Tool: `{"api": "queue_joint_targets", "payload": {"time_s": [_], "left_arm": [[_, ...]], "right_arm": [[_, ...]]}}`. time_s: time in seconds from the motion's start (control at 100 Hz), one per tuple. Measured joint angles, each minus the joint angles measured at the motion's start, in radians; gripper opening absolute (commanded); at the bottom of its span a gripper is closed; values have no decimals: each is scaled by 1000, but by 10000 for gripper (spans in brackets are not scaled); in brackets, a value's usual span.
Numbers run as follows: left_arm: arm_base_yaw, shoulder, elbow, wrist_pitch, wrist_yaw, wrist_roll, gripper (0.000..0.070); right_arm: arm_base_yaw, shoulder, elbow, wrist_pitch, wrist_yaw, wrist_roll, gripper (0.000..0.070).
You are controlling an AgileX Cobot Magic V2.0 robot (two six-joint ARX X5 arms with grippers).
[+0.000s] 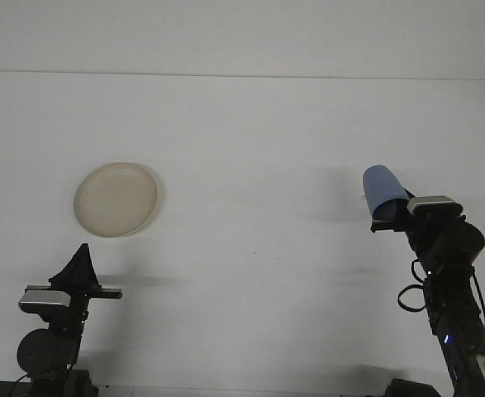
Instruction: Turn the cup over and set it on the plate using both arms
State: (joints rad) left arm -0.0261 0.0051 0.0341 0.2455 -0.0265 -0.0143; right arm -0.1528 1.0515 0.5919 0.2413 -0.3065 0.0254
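Your right gripper (384, 217) held the blue cup (382, 190) clenched at its lower end and clear of the table (250, 132), at about 3 o'clock in the front view. The cup was tilted, its top leaning toward 11 o'clock. Which end was the mouth could not be told, and nothing showed inside it.

The plate (116, 198) lay flat and bare at 9 o'clock, well apart from the cup. Your left gripper (80, 265) waited low at 7 o'clock, just below the plate; its fingers came to a point, pressed together on nothing.

By my reading, the flip was under way and the placing not yet begun. The risks ahead: the grip looked to be near one end only, so a fast wrist turn could let the cup twist or slip out. A handover between arms could drop it if one lets go before the other closes. The long trip across could end with the cup on the plate's rim.
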Motion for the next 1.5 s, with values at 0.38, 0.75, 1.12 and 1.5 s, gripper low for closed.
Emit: {"api": "queue_joint_targets", "payload": {"time_s": [0.38,0.75,1.12,1.5], "left_arm": [[0,0,0,0,0,0,11],[0,0,0,0,0,0,11],[0,0,0,0,0,0,11],[0,0,0,0,0,0,11]], "right_arm": [[213,-327,16,-428,111,61,4],[415,-269,324,-840,206,132,4],[581,59,730,-1181,206,170,4],[701,435,1029,-1417,206,108,4]]}}
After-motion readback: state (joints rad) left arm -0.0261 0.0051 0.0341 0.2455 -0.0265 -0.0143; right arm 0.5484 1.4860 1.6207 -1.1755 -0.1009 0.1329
